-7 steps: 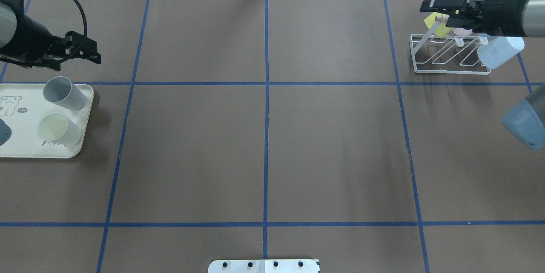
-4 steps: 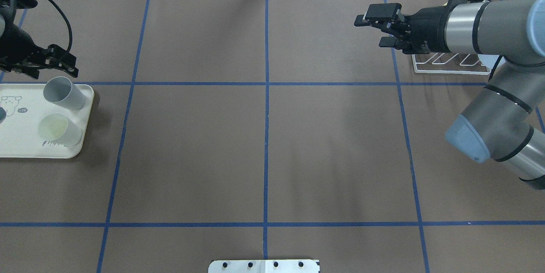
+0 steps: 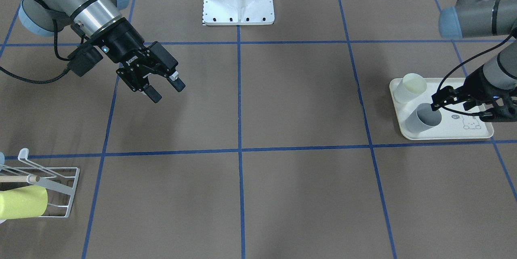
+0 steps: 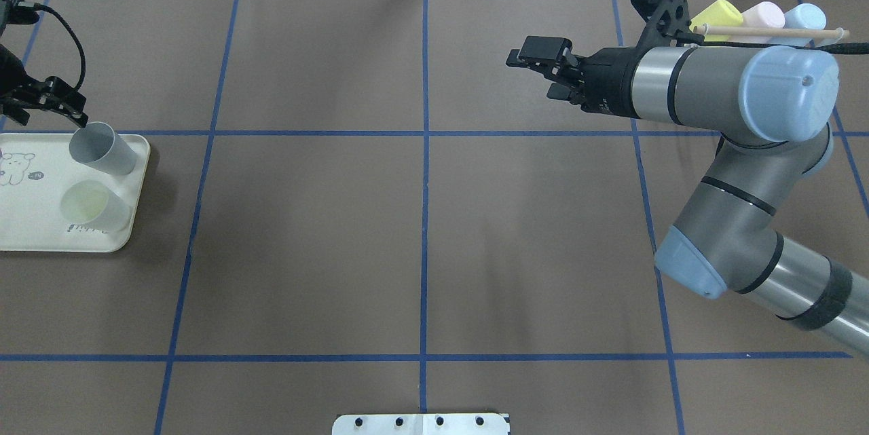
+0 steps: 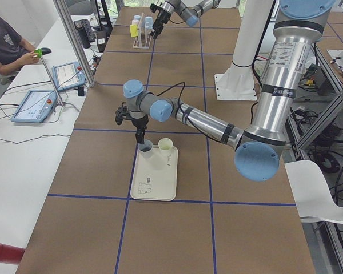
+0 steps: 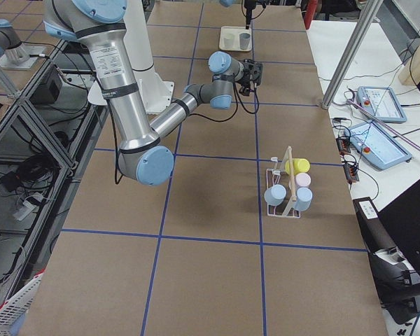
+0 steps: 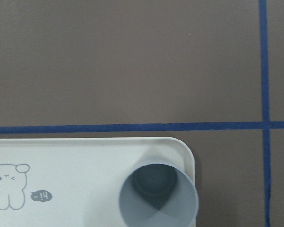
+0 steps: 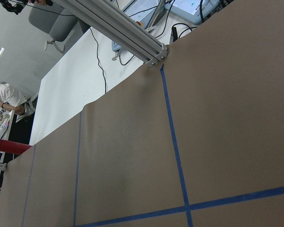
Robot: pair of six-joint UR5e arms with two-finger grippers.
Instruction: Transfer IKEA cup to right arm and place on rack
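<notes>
The left gripper point(image 3: 460, 110) hung spread and empty beside the grey cup point(image 3: 423, 119); a misjudged drop could've toppled it.

Cream tray point(image 4: 27, 218), bear print, at the table's end on the robot's left. A pale green cup point(image 4: 91, 204) stood upright on it. Brown table cover point(image 4: 305, 218) carried a blue tape grid point(image 4: 425, 218). White side bench point(image 5: 23, 160) held a tablet point(image 5: 34, 105) and a second tablet point(image 5: 68, 75). Seated person point(image 5: 3, 45) was at the bench.

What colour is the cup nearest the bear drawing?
The cup is grey, clearest in the left wrist view.
</notes>
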